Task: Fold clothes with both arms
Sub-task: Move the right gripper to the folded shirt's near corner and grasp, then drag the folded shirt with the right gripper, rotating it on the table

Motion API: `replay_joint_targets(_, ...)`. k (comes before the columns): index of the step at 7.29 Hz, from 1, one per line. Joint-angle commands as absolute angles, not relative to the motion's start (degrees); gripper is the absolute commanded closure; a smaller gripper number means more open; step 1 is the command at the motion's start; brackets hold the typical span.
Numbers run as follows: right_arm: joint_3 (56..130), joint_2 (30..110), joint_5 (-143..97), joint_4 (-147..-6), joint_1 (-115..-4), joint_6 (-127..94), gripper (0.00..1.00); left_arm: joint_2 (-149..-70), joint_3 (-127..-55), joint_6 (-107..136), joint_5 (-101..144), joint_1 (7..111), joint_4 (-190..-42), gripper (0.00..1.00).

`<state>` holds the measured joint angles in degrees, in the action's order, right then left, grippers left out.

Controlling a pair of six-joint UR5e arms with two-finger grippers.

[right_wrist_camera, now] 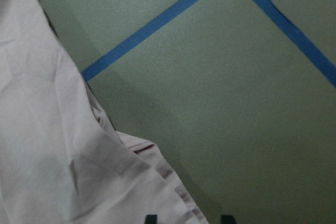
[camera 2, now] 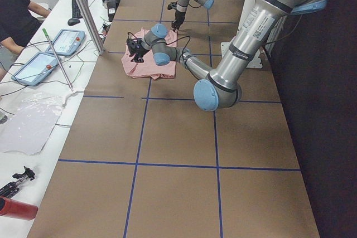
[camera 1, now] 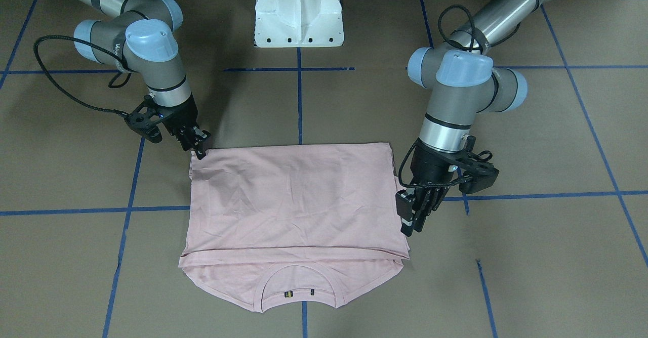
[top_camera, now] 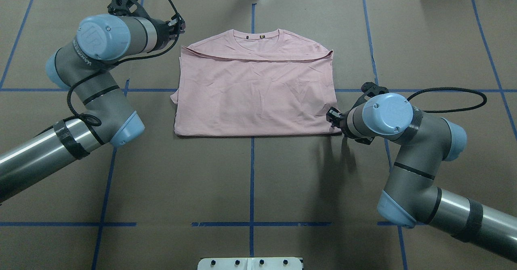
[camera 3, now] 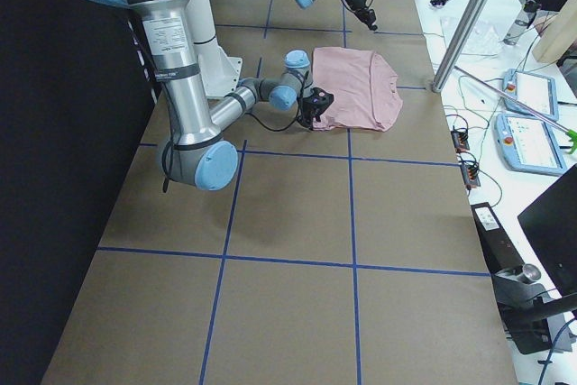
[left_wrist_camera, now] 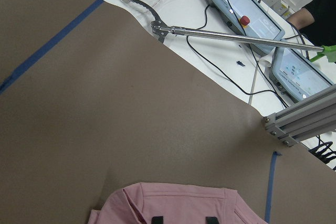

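Note:
The pale pink T-shirt (camera 1: 293, 201) lies flat on the brown table, folded into a rectangle with its plain side up; it also shows in the overhead view (top_camera: 254, 96). Its print is hidden. The ribbed collar (camera 1: 298, 290) sticks out at the far end from the robot. My left gripper (camera 1: 412, 216) hovers beside the shirt's shoulder edge (top_camera: 179, 22), fingertips apart and empty (left_wrist_camera: 182, 219). My right gripper (camera 1: 199, 145) is down at the shirt's near corner (top_camera: 331, 116), fingertips apart, with the hem edge running between them (right_wrist_camera: 188, 217).
The white pedestal base (camera 1: 298, 14) stands at the robot's side of the table. Blue tape lines (top_camera: 252, 181) grid the brown surface. Beyond the far table edge are control tablets (camera 2: 67, 40), an aluminium post (camera 2: 83, 9), cables and an operator (camera 2: 17, 9).

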<state>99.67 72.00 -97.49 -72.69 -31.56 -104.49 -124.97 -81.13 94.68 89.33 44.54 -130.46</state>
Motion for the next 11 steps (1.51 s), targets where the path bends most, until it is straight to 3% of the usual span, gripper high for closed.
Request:
replay_joint_targets(1, 99.7, 72.1, -97.6, -72.8, -31.6, -104.4, 1.0, -124.9, -81.0, 94.5, 89.2, 44.8, -130.4, 0.62)
replay_joint_targets(4, 101.4, 72.7, -97.8, -72.7, -31.6, -104.3, 1.0, -124.8, -81.0, 94.3, 89.2, 44.9, -130.2, 0.62)
replay_joint_targets(6, 114.4, 81.5, -102.9, -72.7, -31.6, -104.4, 1.0, -124.9, -81.4, 95.0, 89.2, 44.9, -130.3, 0.62)
replay_joint_targets(8, 125.4, 89.2, -107.6, -72.6, -24.6, -104.5, 1.0, -124.7, -84.0, 95.1, 89.6, 44.9, -130.1, 0.62)
replay_joint_targets(11, 129.4, 90.8, -111.3, -72.2, -6.8, -121.5, 1.0, -121.1, -94.0, 99.7, 95.9, 42.7, -129.7, 0.56)
